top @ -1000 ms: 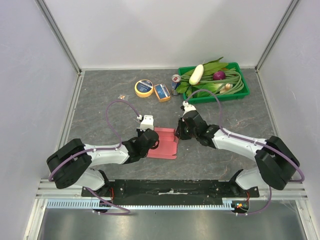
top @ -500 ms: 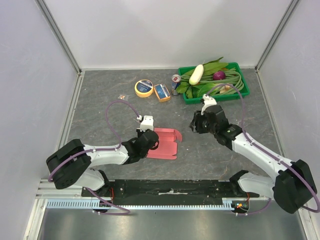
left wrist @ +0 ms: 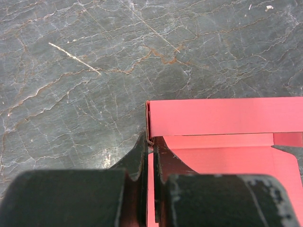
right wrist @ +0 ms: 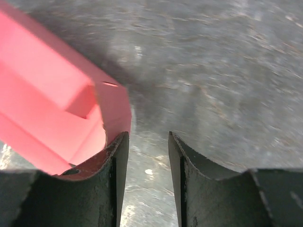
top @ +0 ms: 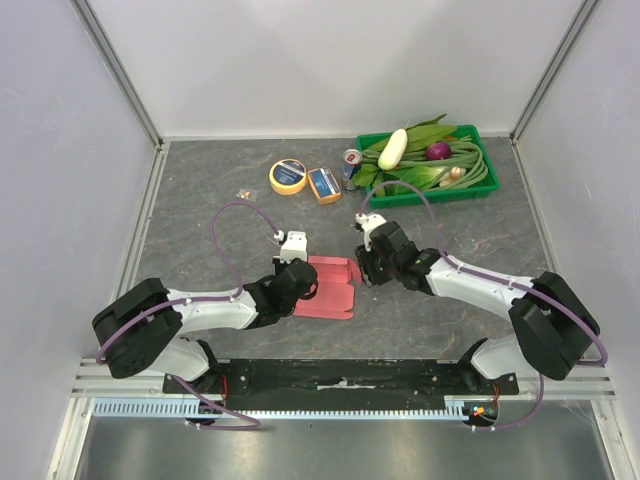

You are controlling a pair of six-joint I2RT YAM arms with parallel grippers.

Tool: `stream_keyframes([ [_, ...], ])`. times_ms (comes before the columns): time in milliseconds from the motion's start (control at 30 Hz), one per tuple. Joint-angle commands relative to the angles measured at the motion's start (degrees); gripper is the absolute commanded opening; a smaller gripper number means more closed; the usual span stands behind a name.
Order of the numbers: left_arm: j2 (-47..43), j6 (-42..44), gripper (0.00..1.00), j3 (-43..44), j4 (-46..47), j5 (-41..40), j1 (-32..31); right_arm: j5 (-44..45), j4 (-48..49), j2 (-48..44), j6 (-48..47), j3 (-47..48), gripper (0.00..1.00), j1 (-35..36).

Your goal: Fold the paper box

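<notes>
The pink-red paper box lies partly folded on the dark table between my arms. My left gripper is shut on the box's left wall; in the left wrist view the thin card runs between the closed fingers, with a raised wall beyond. My right gripper is open at the box's right end. In the right wrist view the gap holds only table, and the box's raised flap sits against the outer side of the left finger.
A green tray of vegetables stands at the back right. A can, a small blue-and-orange box and a yellow tape roll sit behind the paper box. Side walls enclose the table.
My right gripper pulled away to the back right half a second ago and has now come back to the box's right flap, which stands raised. The left arm stayed.
</notes>
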Motion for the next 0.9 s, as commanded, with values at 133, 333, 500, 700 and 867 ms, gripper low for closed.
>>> stream_keyframes([
  [133, -0.22, -0.33, 0.02, 0.63, -1.51, -0.6, -0.33, -6.56, 8.49, 2.53, -6.67, 2.99, 0.45, 4.85],
  [333, -0.31, -0.33, 0.02, 0.89, -1.6, -0.42, -0.33, -9.02, 10.42, 0.51, -7.72, 1.49, 0.45, 5.29],
  [500, -0.31, -0.76, 0.02, 0.98, -1.6, -0.33, -0.33, -7.18, 14.56, -0.47, -7.99, -0.71, 0.45, 5.29],
  [700, -0.58, -0.77, 0.02, 0.63, -1.6, -0.33, -0.42, -4.9, 19.66, 1.03, -8.87, -1.32, 0.43, 5.56],
  [867, -0.66, -0.15, 0.02, 0.72, -1.6, -0.68, -0.42, -2.01, 24.4, 2.44, -9.92, -2.2, 0.4, 7.05],
])
